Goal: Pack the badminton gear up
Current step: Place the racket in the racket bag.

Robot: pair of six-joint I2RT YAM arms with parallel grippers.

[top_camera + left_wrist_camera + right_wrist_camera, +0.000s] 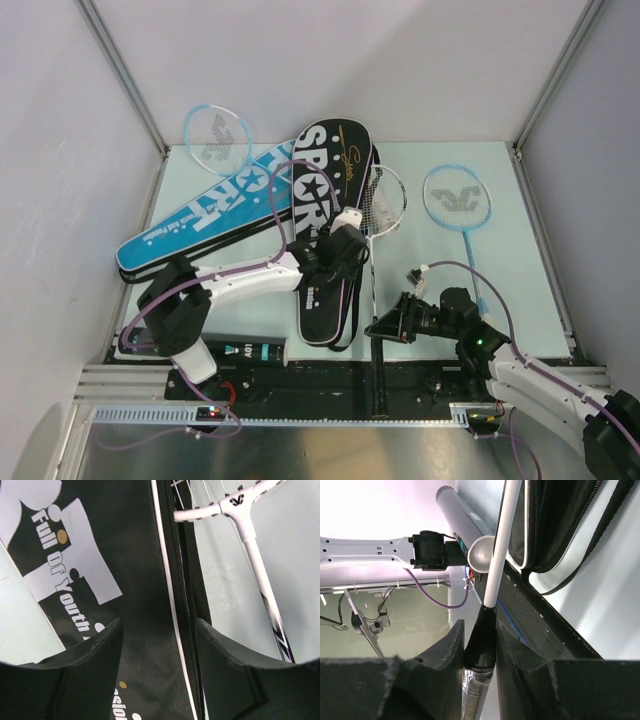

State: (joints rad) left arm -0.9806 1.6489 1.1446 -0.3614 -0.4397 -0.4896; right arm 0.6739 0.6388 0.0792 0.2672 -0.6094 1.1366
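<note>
A black "SPORT" cover [330, 235] lies mid-table, partly over a blue "SPORT" cover [200, 215]. My left gripper [335, 250] hovers open over the black cover [135, 580], its jaws straddling the zipper edge. A white racket [383, 200] lies along the cover's right side and shows in the left wrist view [250, 540]. My right gripper [385, 327] is shut on the black cone of its handle [482, 640]. A light-blue racket [457, 200] lies at the right. Another light-blue head [217, 137] sticks out past the blue cover. No shuttlecocks are in view.
A black and white shuttle tube [250, 351] lies at the near edge by the left arm's base; its open end shows in the right wrist view [480, 555]. Grey walls close the table on three sides. The black cover's strap [585, 545] loops near the racket handle.
</note>
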